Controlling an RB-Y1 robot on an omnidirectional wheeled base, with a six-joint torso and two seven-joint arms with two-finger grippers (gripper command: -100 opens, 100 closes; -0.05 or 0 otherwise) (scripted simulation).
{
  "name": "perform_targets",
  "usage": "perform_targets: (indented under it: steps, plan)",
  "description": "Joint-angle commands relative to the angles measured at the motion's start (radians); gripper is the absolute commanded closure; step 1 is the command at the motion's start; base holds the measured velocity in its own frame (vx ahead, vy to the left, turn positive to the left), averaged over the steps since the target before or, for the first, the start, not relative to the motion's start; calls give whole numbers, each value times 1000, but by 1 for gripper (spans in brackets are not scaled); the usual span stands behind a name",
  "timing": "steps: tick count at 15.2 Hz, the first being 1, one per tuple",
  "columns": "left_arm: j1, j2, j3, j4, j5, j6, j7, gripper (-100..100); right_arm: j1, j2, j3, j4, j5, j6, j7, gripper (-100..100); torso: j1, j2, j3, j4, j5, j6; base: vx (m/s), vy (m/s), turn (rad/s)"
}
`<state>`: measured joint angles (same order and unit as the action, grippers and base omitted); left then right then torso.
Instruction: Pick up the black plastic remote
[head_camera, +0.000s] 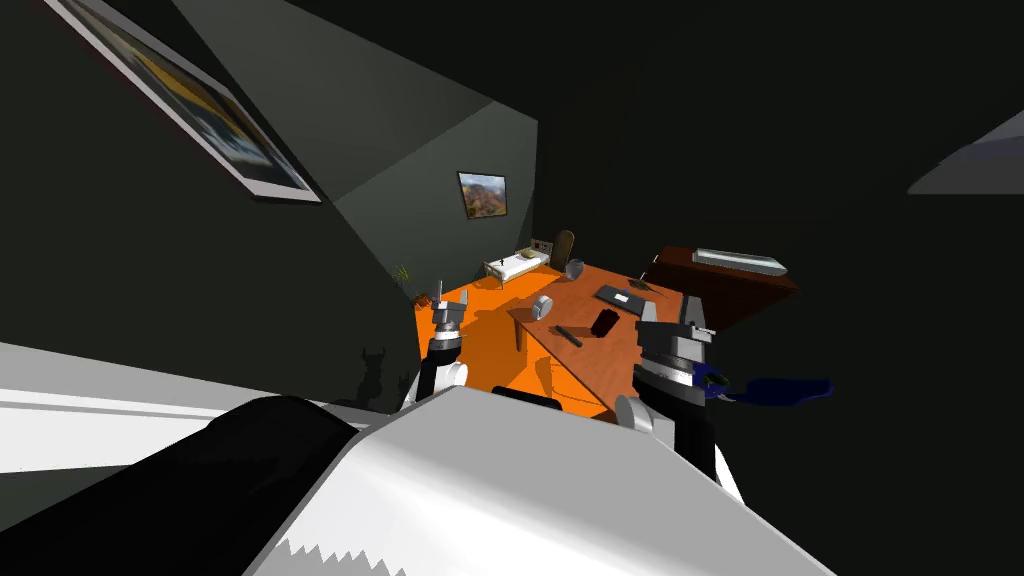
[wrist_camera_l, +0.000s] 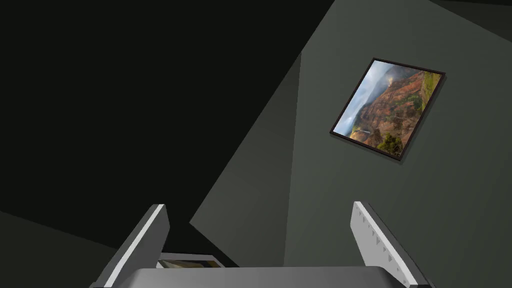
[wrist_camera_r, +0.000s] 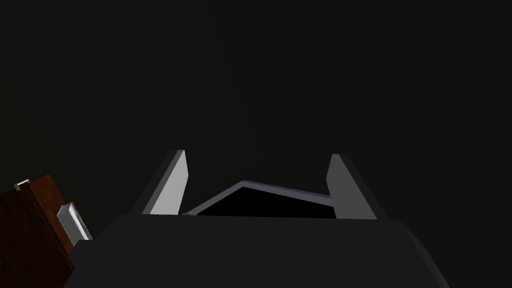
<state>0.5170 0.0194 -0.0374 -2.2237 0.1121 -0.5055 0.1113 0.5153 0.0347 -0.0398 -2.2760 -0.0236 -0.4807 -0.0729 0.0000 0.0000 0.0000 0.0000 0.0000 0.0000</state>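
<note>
Both pairs of fingers (wrist_camera_l: 147, 240) spread, remote (head_camera: 568, 336) well apart.

The right wrist view's edge cuts off the brown cabinet (wrist_camera_r: 30, 235).

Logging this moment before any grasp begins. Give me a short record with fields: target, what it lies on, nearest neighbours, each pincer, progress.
target: slim black bar-shaped remote
lies on: orange-brown tabletop, flat
neighbours: dark squat cup-like object beside it; short grey cylinder farther back
left pincer: open, empty
right pincer: open, empty
progress: remote not yet grasped; both pincers short of it in the head view
</note>
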Motion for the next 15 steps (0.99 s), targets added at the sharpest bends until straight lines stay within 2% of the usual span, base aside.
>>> perform_targets:
  steps: [1,2,6,7,11,12,14,15]
  plan:
    - [0,0,0,0,0,0,0,0,2,-43,1,7,-10,7,-6,-100,0,0,0,0,0,0,3,3,50]
    - [0,0,0,0,0,0,0,0,2,-43,1,7,-10,7,-6,-100,0,0,0,0,0,0,5,4,54]
    - [0,0,0,0,0,0,0,0,8,-139,3,37,-49,37,-29,-100,0,-1,0,0,0,0,12,6,86]
    - [0,0,0,0,0,0,0,0,8,-140,3,37,-49,37,-29,-100,0,-1,-1,0,0,0,13,5,76]
    - [0,0,0,0,0,0,0,0,19,-236,8,87,-115,86,-68,-100,0,-2,-1,0,0,0,20,11,144]
    - [0,0,0,0,0,0,0,0,19,-236,8,87,-115,86,-68,-100,0,-2,-1,0,0,0,22,10,104]
    - [0,0,0,0,0,0,0,0,28,-294,12,129,-171,128,-101,-100,0,-2,-1,0,0,0,29,15,195]
    - [0,0,0,0,0,0,0,0,28,-298,12,129,-171,128,-101,-100,1,-2,-1,-1,0,-1,31,10,175]
